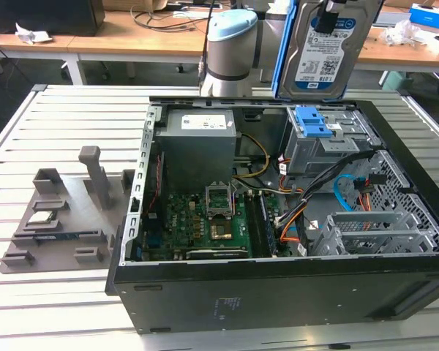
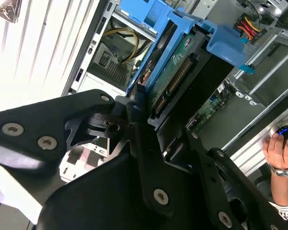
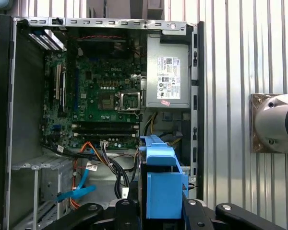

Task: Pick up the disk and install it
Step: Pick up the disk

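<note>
The disk [image 1: 323, 51] is hanging upright, its label facing the exterior view, above the far edge of the open computer case [image 1: 278, 292] and just over the grey drive cage [image 1: 307, 155] with its blue latch [image 1: 312, 121]. The gripper [image 2: 163, 120] is gripping it, the jaws pressing on the 2 sides of its blue caddy in the second wrist view. Inside the case, the motherboard [image 1: 205, 219] is lying flat beside the power supply [image 1: 197, 135]. On the slatted surface [image 1: 58, 110], at the exterior view's left, a grey fixture [image 1: 66, 212] is carrying a small chip [image 1: 42, 217]
</note>
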`<state>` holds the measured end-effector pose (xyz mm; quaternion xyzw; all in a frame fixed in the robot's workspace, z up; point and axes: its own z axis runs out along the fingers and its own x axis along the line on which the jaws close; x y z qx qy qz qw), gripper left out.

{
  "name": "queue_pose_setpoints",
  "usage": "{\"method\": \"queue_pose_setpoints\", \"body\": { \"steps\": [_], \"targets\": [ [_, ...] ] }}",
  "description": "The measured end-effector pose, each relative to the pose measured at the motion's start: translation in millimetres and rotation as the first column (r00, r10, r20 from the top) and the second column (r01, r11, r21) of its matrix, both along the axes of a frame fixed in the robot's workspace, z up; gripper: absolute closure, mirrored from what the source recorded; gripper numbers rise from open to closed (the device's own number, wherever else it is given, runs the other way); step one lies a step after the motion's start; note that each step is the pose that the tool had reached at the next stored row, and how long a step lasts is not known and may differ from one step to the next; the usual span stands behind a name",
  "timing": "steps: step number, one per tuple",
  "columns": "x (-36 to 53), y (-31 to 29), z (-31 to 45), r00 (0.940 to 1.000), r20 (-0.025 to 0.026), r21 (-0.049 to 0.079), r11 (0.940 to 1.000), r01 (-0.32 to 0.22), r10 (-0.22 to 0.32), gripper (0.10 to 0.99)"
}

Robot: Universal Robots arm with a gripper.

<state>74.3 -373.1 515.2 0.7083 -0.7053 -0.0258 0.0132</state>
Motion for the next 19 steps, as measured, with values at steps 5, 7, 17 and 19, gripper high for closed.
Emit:
{"method": "queue_pose_setpoints", "body": {
  "steps": [5,7,17,19],
  "targets": [
    [0.0,-9.1,-0.1,1.0,0.0,0.0,1.0,0.0,0.0,0.722],
    [0.0,-12.5,-0.1,1.0,0.0,0.0,1.0,0.0,0.0,0.722],
    [0.0,-31.4,-0.3,1.0,0.0,0.0,1.0,0.0,0.0,0.722],
    [0.0,-36.5,-0.4,1.0,0.0,0.0,1.0,0.0,0.0,0.722]
  ]
}}
